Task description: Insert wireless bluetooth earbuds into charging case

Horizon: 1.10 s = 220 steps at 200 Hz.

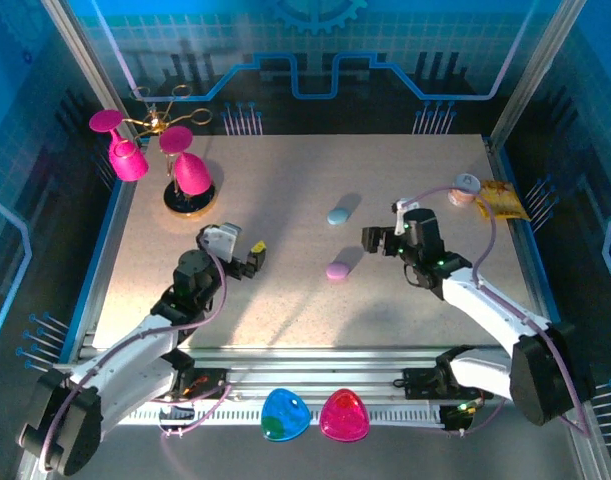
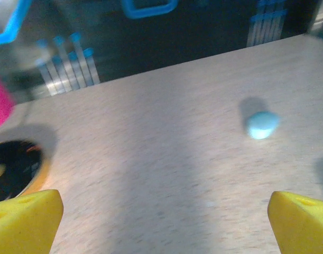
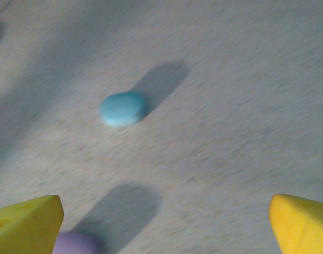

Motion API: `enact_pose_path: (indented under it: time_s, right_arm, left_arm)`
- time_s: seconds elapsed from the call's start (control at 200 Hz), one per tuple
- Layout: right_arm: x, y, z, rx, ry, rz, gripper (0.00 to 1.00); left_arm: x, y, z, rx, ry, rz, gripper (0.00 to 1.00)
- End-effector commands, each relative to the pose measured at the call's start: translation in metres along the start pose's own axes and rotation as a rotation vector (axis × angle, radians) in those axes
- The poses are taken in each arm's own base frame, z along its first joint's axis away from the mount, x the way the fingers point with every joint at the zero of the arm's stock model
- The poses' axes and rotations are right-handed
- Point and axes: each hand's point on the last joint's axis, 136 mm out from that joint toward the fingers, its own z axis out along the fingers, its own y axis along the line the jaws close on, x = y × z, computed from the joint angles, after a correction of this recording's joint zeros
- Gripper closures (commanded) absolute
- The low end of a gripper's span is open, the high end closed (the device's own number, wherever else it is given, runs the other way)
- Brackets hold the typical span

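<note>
While the left pincer [image 1: 253, 257] hangs wide open and empty over the counter [image 1: 285, 180], the 2 closed cases lie near its middle, blue case [image 1: 339, 215] farther back, purple case [image 1: 337, 270] nearer. Just right of them the right pincer [image 1: 371, 240] gapes, holding nothing. Seems a drawing-back step; next, both arms go to rest.

Overhead looks down; both low wrist views share blue case [image 2: 261, 125].
</note>
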Motion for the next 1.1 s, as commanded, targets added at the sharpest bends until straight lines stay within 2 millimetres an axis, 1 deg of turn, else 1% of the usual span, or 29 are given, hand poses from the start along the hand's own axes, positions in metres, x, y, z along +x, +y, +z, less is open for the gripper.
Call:
enact_pose_path:
  time_s: [0.0, 0.035, 0.065, 0.075, 0.14, 0.22, 0.27, 0.31, 0.43, 0.49, 0.515, 0.585, 0.63, 0.655, 0.7, 0.73, 0.745, 0.795, 0.815, 0.88, 1.095]
  right_arm:
    - [-0.009, -0.049, 0.001, 0.206, -0.084, -0.183, 0.00]
    - [-0.010, -0.061, 0.003, 0.240, -0.107, -0.190, 0.00]
    - [-0.007, -0.071, 0.006, 0.266, -0.112, -0.184, 0.00]
    - [-0.010, -0.074, 0.007, 0.271, -0.130, -0.177, 0.00]
    - [-0.005, -0.089, 0.014, 0.290, -0.145, -0.132, 0.00]
    - [0.003, -0.098, 0.024, 0.285, -0.181, -0.125, 0.00]
    - [-0.001, -0.101, 0.026, 0.293, -0.235, -0.131, 0.00]
    - [-0.002, -0.099, 0.029, 0.268, -0.235, -0.133, 0.00]
    - [-0.008, -0.104, 0.037, 0.227, -0.282, -0.113, 0.00]
    - [-0.001, -0.103, 0.045, 0.187, -0.265, -0.107, 0.00]
    - [-0.002, -0.101, 0.046, 0.175, -0.281, -0.114, 0.00]
    - [0.007, -0.095, 0.052, 0.132, -0.293, -0.137, 0.00]
    - [0.009, -0.092, 0.050, 0.122, -0.301, -0.147, 0.00]
    - [0.011, -0.093, 0.050, 0.123, -0.290, -0.141, 0.00]
    - [0.008, -0.097, 0.048, 0.144, -0.311, -0.133, 0.00]
    - [0.009, -0.100, 0.047, 0.162, -0.314, -0.122, 0.00]
    - [0.009, -0.102, 0.047, 0.170, -0.312, -0.116, 0.00]
    - [0.009, -0.104, 0.047, 0.183, -0.309, -0.105, 0.00]
    - [0.008, -0.104, 0.047, 0.184, -0.312, -0.106, 0.00]
    - [0.008, -0.105, 0.049, 0.184, -0.301, -0.106, 0.00]
    - [0.008, -0.104, 0.051, 0.186, -0.289, -0.109, 0.00]
  left_arm:
    - [0.020, 0.041, 0.003, -0.176, 0.067, -0.020, 0.01]
    - [0.027, 0.049, 0.005, -0.192, 0.073, -0.041, 0.01]
    - [0.031, 0.054, 0.006, -0.203, 0.074, -0.062, 0.01]
    - [0.033, 0.056, 0.006, -0.207, 0.074, -0.070, 0.01]
    - [0.041, 0.065, 0.011, -0.206, 0.076, -0.114, 0.01]
    - [0.049, 0.072, 0.018, -0.201, 0.080, -0.147, 0.01]
    - [0.049, 0.077, 0.024, -0.208, 0.081, -0.151, 0.01]
    - [0.049, 0.079, 0.028, -0.202, 0.081, -0.148, 0.01]
    - [0.045, 0.090, 0.040, -0.206, 0.044, -0.171, 0.01]
    - [0.043, 0.093, 0.047, -0.194, 0.022, -0.183, 0.01]
    - [0.041, 0.094, 0.050, -0.190, 0.010, -0.177, 0.01]
    - [0.048, 0.101, 0.058, -0.212, 0.043, -0.191, 0.01]
    - [0.052, 0.103, 0.063, -0.213, 0.055, -0.203, 0.01]
    - [0.055, 0.103, 0.065, -0.208, 0.064, -0.204, 0.01]
    - [0.061, 0.102, 0.070, -0.192, 0.074, -0.206, 0.01]
    - [0.067, 0.100, 0.074, -0.180, 0.089, -0.200, 0.01]
    - [0.067, 0.101, 0.077, -0.181, 0.080, -0.196, 0.01]
    - [0.072, 0.105, 0.074, -0.203, 0.113, -0.219, 0.01]
    - [0.070, 0.109, 0.075, -0.223, 0.110, -0.225, 0.00]
    - [0.070, 0.112, 0.075, -0.243, 0.105, -0.227, 0.01]
    - [0.070, 0.112, 0.075, -0.243, 0.102, -0.223, 0.01]
